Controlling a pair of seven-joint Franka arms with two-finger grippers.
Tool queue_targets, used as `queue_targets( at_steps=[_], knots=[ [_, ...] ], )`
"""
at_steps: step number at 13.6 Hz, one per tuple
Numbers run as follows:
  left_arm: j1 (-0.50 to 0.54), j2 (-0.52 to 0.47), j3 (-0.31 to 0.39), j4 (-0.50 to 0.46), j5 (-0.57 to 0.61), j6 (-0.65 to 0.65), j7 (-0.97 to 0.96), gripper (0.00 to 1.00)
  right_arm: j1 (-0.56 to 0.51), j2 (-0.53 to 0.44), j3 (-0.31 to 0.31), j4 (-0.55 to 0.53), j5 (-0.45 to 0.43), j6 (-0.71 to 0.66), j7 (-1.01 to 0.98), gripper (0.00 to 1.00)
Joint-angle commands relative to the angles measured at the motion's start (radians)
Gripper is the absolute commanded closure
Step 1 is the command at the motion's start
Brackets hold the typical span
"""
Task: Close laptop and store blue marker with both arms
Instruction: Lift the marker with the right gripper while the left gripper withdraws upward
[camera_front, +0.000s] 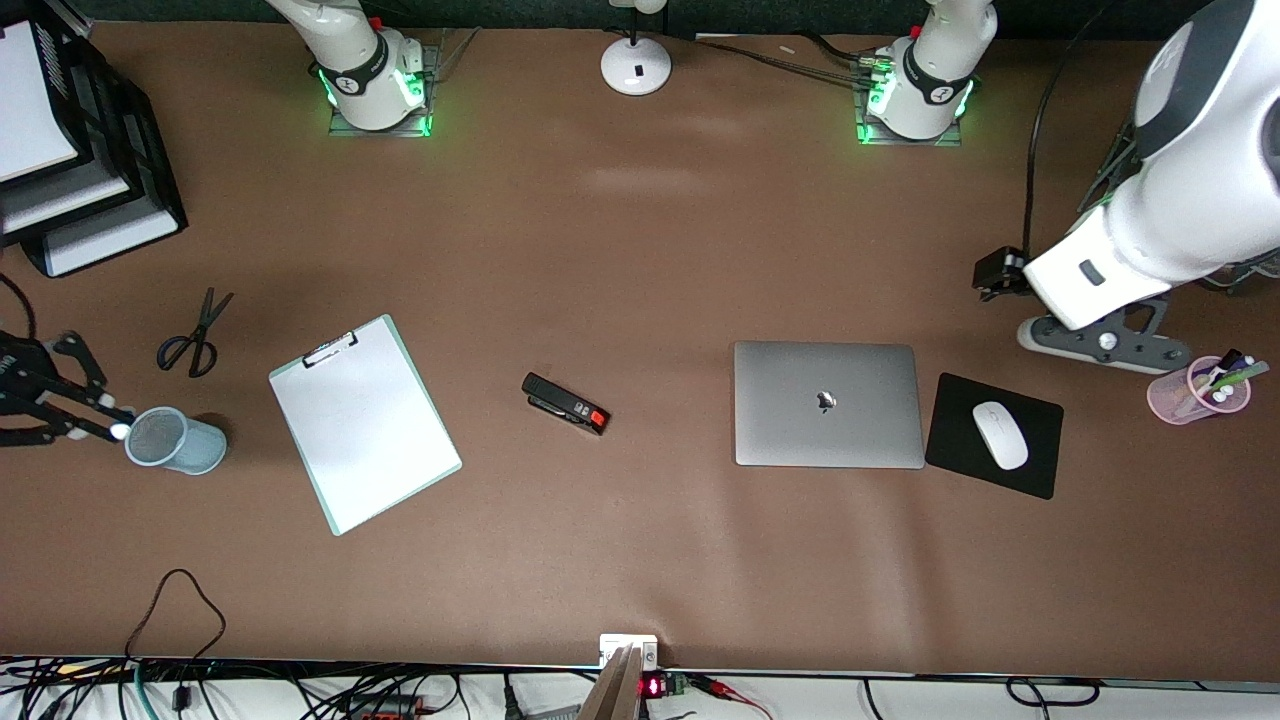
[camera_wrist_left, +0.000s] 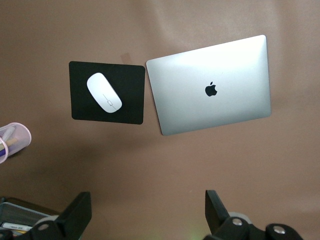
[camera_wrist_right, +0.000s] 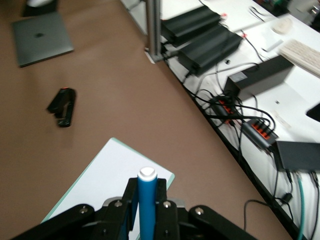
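Note:
The silver-grey laptop lies closed on the table, apple logo up; it also shows in the left wrist view and the right wrist view. My right gripper is shut on the blue marker, whose white end points out past the fingertips. In the front view this gripper is at the right arm's end of the table, with the marker's white end at the mouth of a blue mesh cup. My left gripper is open and empty, high above bare table near the laptop.
A black mouse pad with a white mouse lies beside the laptop. A pink pen cup stands toward the left arm's end. A stapler, a clipboard, scissors and black paper trays are toward the right arm's end.

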Motion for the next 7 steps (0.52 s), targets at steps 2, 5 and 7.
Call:
queue_targets(
  at_steps=[2,5,7],
  knots=[
    [-0.19,-0.256,0.357,-0.294,-0.154,0.208,0.067,0.0,-0.096,0.035,0.013,0.036,0.067,-0.139,-0.246,1.0],
    [-0.287,-0.333,0.485,-0.41,-0.164,0.328,0.065,0.0,-0.153,0.104,0.014,0.056,0.074,-0.227,-0.439,1.0],
    [-0.304,-0.338,0.503,-0.412,-0.16,0.321,0.086,0.0,-0.192,0.152,0.014,0.089,0.11,-0.285,-0.499,1.0]
  ],
)
